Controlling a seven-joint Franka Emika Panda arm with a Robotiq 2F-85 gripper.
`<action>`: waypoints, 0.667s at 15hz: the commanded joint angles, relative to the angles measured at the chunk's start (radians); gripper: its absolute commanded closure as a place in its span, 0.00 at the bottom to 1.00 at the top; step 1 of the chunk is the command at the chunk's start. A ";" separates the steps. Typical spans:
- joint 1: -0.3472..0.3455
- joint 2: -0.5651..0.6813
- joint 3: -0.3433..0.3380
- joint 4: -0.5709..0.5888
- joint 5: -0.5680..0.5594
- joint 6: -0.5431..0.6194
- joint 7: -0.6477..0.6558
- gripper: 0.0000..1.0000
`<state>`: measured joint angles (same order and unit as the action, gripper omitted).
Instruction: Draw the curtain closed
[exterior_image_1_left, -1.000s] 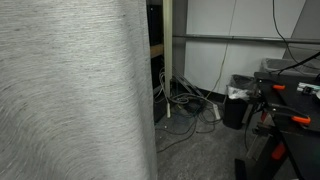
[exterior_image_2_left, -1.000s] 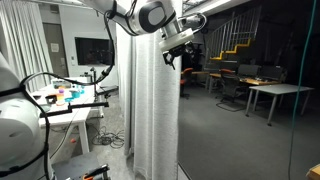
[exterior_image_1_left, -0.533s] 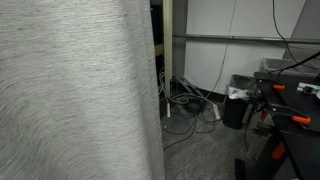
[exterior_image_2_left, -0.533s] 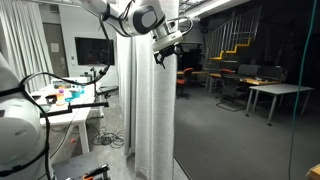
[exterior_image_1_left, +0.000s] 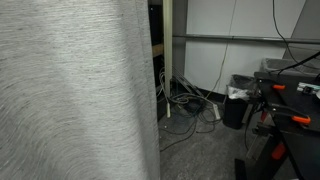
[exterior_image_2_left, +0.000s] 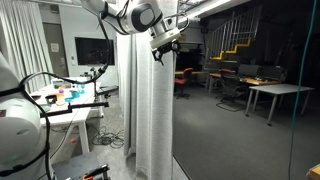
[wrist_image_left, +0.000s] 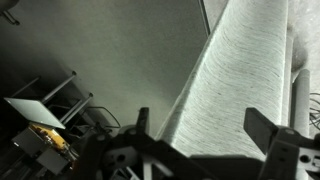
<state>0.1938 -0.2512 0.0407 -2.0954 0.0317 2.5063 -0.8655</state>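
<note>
Curtain (exterior_image_2_left: 150, 110): light grey woven cloth, hung floor-length in soft vertical folds near the middle of an exterior view. Filled the whole left half of an exterior view as well, as curtain (exterior_image_1_left: 70, 90) with fine horizontal streaks, its free edge falling almost straight down. Beyond that edge lay tangled cables (exterior_image_1_left: 185, 100) on the floor and stood a black bin (exterior_image_1_left: 238, 100), both well apart from the cloth.

Gripper (exterior_image_2_left: 160, 48): sat high up at the curtain's right-hand edge, at the end of the white arm (exterior_image_2_left: 120, 12). Seen from the wrist as gripper (wrist_image_left: 205, 140), with jaws spread wide and dark fingers (wrist_image_left: 140, 128) well apart. Between them ran the cloth as a pale slanted band. Could not tell whether either finger touched it.

Beside the curtain stood a white table (exterior_image_2_left: 65, 100) with small colourful items, and a dark wall screen (exterior_image_2_left: 92, 50) behind it.
</note>
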 joint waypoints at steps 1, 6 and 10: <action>-0.003 0.002 -0.018 0.014 0.015 0.048 -0.011 0.34; -0.025 -0.028 -0.038 -0.006 -0.005 0.076 0.017 0.73; -0.060 -0.078 -0.030 -0.027 -0.056 0.059 0.074 1.00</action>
<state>0.1624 -0.2765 0.0017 -2.0921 0.0273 2.5624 -0.8539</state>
